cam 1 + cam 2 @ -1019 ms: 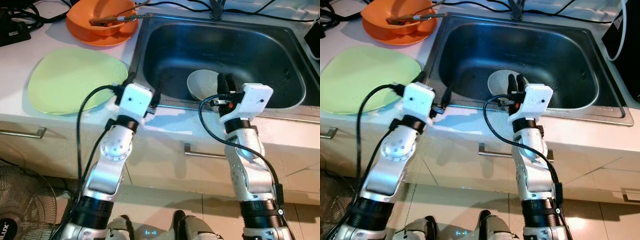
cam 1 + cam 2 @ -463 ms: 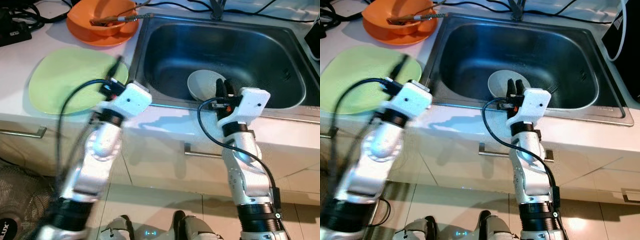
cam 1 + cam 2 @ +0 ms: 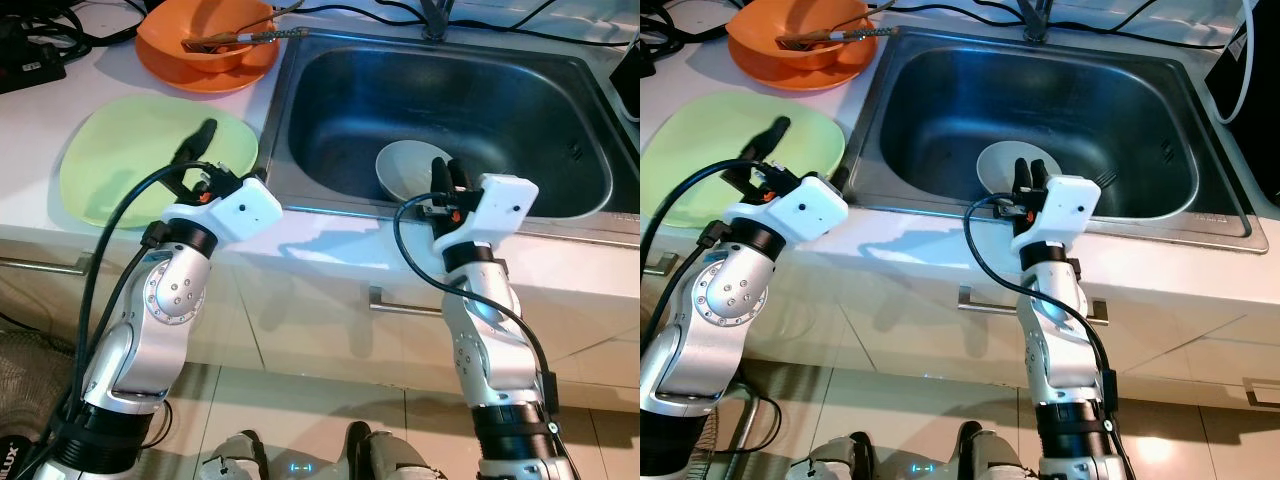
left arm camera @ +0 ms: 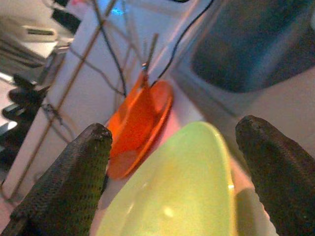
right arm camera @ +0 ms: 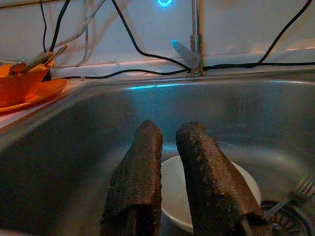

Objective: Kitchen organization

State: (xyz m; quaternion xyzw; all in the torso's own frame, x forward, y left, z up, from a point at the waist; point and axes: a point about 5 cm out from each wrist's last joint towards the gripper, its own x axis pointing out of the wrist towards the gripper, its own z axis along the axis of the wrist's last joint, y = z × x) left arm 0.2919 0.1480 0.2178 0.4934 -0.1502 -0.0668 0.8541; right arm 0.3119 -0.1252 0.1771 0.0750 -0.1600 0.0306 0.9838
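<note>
Where the white counter (image 3: 40, 120) ends, a steel sink (image 3: 330, 90) sits.

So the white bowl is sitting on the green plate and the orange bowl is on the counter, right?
Not quite. The white bowl sits down in the sink, not on the green plate, as the left eye view shows. The orange bowl is on the counter.
</note>
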